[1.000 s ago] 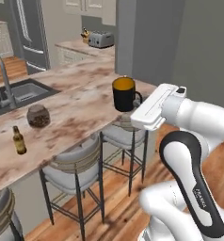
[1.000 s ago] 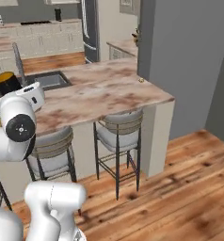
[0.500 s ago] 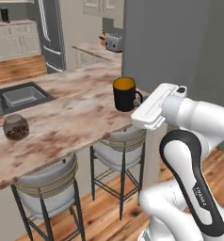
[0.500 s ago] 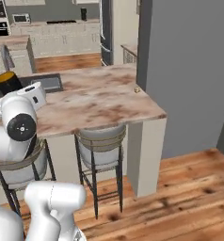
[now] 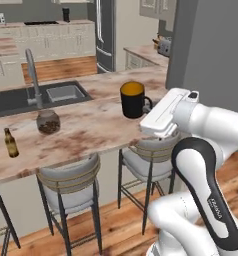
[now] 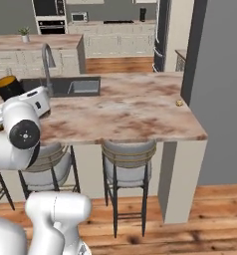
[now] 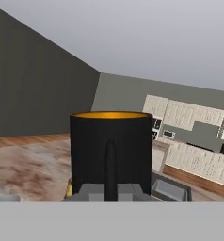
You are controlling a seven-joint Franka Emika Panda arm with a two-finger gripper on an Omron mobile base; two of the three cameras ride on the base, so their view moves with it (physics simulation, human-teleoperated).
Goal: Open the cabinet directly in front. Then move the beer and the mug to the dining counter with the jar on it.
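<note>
We see the dark mug [image 5: 134, 100] upright, orange inside, above the marbled worktop [image 5: 96, 130]. At nine o'clock from it the jar [image 5: 48, 121] and brown beer [image 5: 10, 143] stand on the slab.

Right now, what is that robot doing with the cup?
The robot's claw is shut on the handle of the mug and holds it upright over the dining counter. The beer already stands on that counter near its front edge, close to the jar beside the sink. So the mug is the last thing to put down.
</note>
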